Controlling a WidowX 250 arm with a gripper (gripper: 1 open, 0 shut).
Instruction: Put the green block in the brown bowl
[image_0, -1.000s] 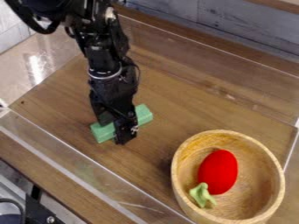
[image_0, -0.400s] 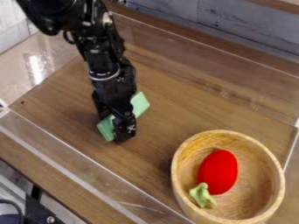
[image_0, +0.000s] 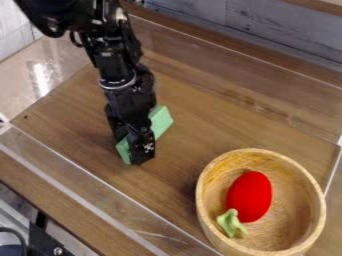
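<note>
In the single camera view, the black end effector (image_0: 135, 143) is seen pointing down over the green block (image_0: 147, 132), its jaws closed on it. The block is gripped at the wooden tabletop (image_0: 241, 95), well apart from the brown bowl (image_0: 310, 186), in which a red strawberry toy (image_0: 247, 195) is held.

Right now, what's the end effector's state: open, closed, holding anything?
End effector: closed, pointing down with its jaws gripping the green block at the table.
</note>
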